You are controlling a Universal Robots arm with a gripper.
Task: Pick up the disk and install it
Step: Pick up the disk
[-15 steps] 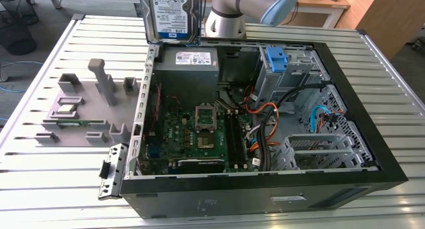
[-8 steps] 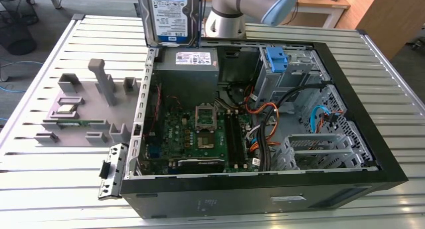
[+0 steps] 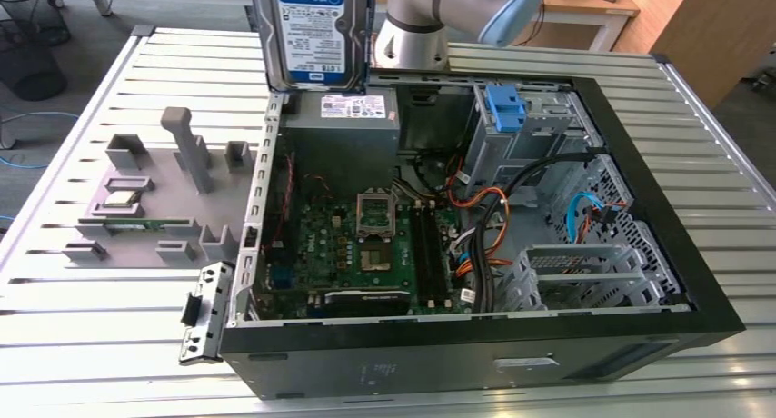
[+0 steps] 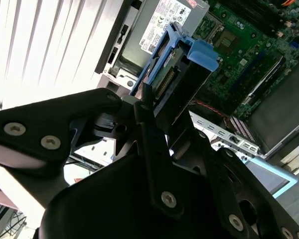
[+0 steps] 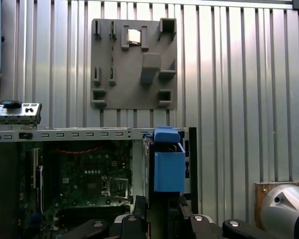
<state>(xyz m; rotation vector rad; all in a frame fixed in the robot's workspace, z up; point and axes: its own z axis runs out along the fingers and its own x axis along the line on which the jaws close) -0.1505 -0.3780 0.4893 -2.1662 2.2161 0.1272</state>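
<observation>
My fingers hold the disk tight at one end. I think it's stiff, heavy, breakable.

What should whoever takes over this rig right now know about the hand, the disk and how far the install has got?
Hand: shut on the disk, gripping it by its edges.
Disk: lifted clear, held upright in the air above the power supply end of the open computer case.
Done: the pick-up.
Left: the install; the disk is not yet seated anywhere in the case.
</observation>
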